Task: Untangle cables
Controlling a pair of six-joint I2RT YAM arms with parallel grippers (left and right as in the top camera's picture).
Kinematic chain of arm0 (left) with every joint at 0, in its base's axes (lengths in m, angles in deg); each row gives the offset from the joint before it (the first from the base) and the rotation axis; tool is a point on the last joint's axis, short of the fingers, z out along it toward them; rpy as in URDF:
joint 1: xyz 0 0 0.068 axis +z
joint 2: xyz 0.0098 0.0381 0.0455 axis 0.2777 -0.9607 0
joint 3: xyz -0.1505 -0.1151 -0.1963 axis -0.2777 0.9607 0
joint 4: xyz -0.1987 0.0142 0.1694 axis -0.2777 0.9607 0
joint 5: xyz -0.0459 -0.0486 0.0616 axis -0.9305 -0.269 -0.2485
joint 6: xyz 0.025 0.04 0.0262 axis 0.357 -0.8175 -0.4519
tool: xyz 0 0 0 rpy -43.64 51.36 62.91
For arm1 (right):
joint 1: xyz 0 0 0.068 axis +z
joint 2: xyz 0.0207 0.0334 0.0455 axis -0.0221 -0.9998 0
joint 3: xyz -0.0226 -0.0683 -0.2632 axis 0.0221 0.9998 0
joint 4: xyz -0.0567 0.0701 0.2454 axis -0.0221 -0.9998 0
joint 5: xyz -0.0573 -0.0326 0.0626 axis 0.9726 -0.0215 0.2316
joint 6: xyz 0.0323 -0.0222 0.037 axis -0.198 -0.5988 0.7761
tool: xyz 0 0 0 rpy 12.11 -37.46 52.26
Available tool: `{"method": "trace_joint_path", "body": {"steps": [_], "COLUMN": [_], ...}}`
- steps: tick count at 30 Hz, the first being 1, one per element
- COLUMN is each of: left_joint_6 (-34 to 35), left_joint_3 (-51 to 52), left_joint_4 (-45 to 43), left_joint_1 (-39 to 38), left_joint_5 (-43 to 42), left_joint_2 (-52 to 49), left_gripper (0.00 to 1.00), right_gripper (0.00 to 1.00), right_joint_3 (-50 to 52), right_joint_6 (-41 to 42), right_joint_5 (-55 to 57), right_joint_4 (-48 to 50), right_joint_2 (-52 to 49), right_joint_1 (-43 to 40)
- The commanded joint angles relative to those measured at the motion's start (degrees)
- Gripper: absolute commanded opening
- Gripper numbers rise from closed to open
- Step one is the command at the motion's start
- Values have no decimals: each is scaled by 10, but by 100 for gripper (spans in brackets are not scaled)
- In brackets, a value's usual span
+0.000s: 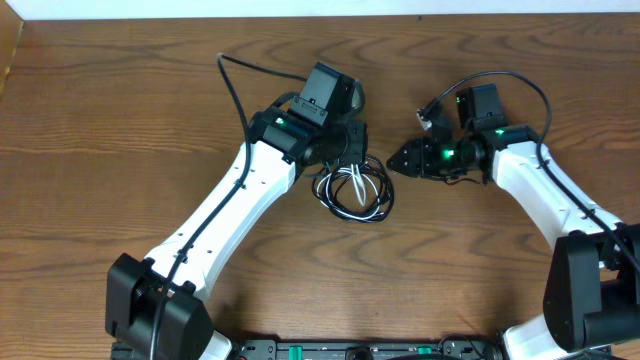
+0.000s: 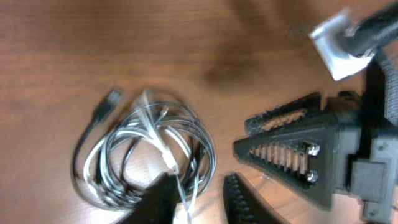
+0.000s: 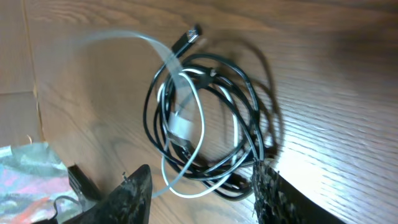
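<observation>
On the table [image 1: 100,120], cables [image 1: 356,196] lie coiled beside left claw [image 1: 351,166] and right claw [image 1: 396,162].

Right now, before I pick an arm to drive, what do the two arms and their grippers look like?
The left arm and right arm match: white links, black joints and bases, a green light by each wrist, a thick black cord looping off each. The left gripper and right gripper are black, with two tapered, rough-surfaced fingers.
</observation>
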Motion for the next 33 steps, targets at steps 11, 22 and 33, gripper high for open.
{"method": "trace_joint_path", "body": {"steps": [11, 22, 33], "left_joint_6": [-227, -372, -417], "left_joint_3": [-4, 69, 73], "left_joint_4": [55, 111, 84], "left_joint_1": [-39, -59, -75], "left_joint_5": [-8, -8, -11], "left_joint_2": [5, -17, -101], "left_gripper": [76, 66, 57], "right_gripper": [62, 64, 64], "right_joint_3": [3, 3, 3], "right_joint_6": [-18, -18, -18], "right_joint_5": [21, 28, 29], "right_joint_4": [-16, -22, -32], "right_joint_2": [-3, -3, -3], "right_joint_1": [-38, -38, -38]}}
